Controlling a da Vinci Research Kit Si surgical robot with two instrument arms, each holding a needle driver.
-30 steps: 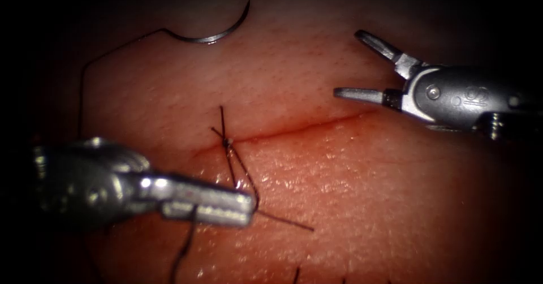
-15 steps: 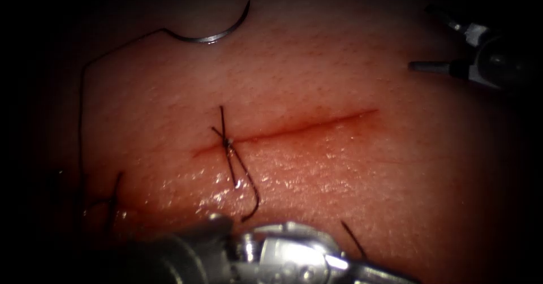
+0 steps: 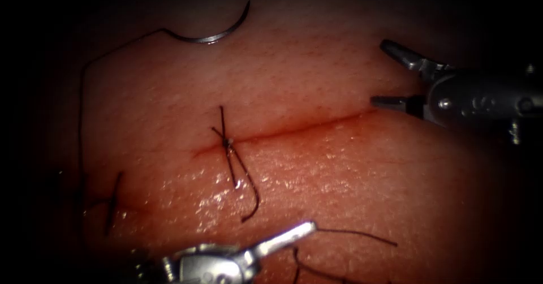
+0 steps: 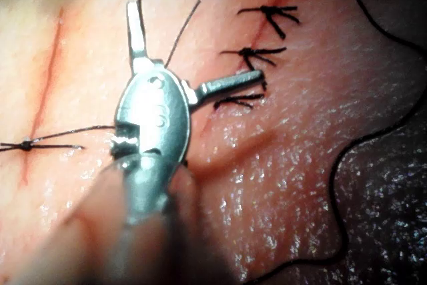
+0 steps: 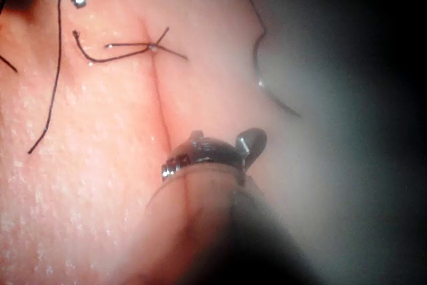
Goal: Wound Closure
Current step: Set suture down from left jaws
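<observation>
My left tool [image 3: 308, 227] sits low in the endoscope view with its fingers spread wide, as the left wrist view [image 4: 200, 48] shows plainly, and it holds nothing; a second ago those fingers lay closed beside the knot, and since then the tool has swung down and away from it. My right tool [image 3: 380, 73] has come back in from the right after drawing off toward the far corner half a second ago, and it hovers just beyond the right end of the red, shallow cut [image 3: 305, 127], its fingers parted and empty. The curved steel needle [image 3: 218, 30] has not moved: it lies flat on the pale pink tissue [image 3: 350, 188] near the top, left of centre, out of the tissue and well apart from both tools, with its dark thread [image 3: 82, 97] trailing down the left side. The dark knotted stitch [image 3: 226, 142] stays across the left part of the cut, its short tails loose. I judge this knot is done and released, while the cut to its right is not yet closed.
</observation>
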